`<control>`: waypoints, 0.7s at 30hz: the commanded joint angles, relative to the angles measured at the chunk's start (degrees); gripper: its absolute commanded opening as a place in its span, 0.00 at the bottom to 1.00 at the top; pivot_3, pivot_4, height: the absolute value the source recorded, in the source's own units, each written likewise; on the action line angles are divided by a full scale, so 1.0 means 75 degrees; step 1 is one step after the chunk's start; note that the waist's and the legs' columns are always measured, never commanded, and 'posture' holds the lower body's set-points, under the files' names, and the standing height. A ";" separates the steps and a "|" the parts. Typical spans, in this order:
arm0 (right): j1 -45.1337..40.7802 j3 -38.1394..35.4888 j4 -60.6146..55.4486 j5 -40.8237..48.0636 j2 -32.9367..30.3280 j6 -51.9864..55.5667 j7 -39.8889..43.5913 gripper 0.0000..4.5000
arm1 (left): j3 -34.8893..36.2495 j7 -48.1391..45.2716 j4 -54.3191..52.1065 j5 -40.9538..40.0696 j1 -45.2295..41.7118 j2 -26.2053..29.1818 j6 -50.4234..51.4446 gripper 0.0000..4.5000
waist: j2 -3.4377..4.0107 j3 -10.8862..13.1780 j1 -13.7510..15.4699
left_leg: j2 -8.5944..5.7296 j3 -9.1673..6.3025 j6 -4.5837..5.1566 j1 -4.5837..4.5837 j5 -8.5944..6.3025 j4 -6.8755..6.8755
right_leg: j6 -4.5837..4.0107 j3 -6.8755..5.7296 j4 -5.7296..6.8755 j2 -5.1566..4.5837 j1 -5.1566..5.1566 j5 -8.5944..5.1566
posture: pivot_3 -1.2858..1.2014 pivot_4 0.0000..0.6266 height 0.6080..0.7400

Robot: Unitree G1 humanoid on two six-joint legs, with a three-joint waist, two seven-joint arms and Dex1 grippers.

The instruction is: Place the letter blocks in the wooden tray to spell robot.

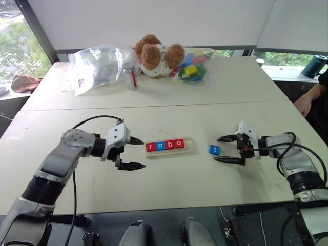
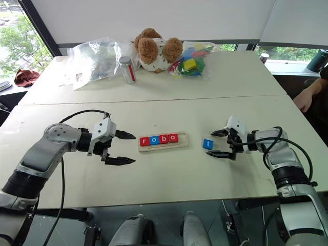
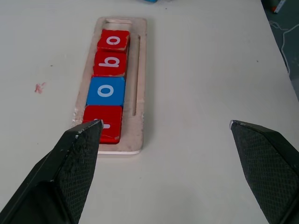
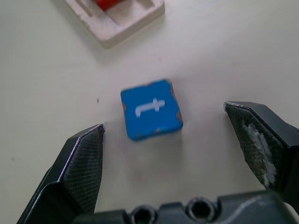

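Four letter blocks (image 1: 164,145) reading r-o-b-o already sit in the wooden tray (image 1: 169,152) at frame centre, blue t block (image 1: 214,149) lies loose on table just right of it, between the spread right gripper (image 1: 224,149); left gripper (image 1: 134,152) spread, empty.

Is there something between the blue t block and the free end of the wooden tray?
Nothing visible. The blue t block lies on bare table beside the wooden tray's free end, with the open right pincer's fingers either side of it.
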 commanded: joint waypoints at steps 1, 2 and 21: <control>-0.0185 -0.0005 0.0182 -0.0029 0.0079 -0.0104 0.0099 0.87 | 0.0208 0.0132 -0.0394 -0.0095 0.0132 0.0081 0.0128 1.00 | 0.0000 0.0000 0.0017 | 0.0000 -0.0002 0.0000 0.0000 0.0000 0.0000 | 0.0000 -0.0001 0.0000 0.0000 0.0000 0.0000 | 0.52 0.24 1.00; -0.0194 0.0010 0.0225 -0.0046 0.0094 -0.0139 0.0122 0.79 | 0.0227 0.0154 -0.0419 -0.0096 0.0162 0.0094 0.0147 1.00 | 0.0000 0.0000 0.0020 | 0.0000 -0.0005 0.0000 -0.0002 0.0000 0.0000 | 0.0000 -0.0003 -0.0001 0.0000 -0.0001 0.0000 | 0.52 0.24 1.00; -0.2591 0.0983 0.1458 -0.0809 0.1042 -0.0866 0.1050 0.26 | 0.0084 0.0137 0.0581 0.0471 0.0147 0.0239 -0.0554 1.00 | 0.0003 0.0002 -0.0002 | 0.0003 -0.0006 -0.0003 -0.0002 0.0001 -0.0007 | 0.0000 -0.0008 0.0004 0.0004 -0.0009 0.0000 | 0.52 0.24 1.00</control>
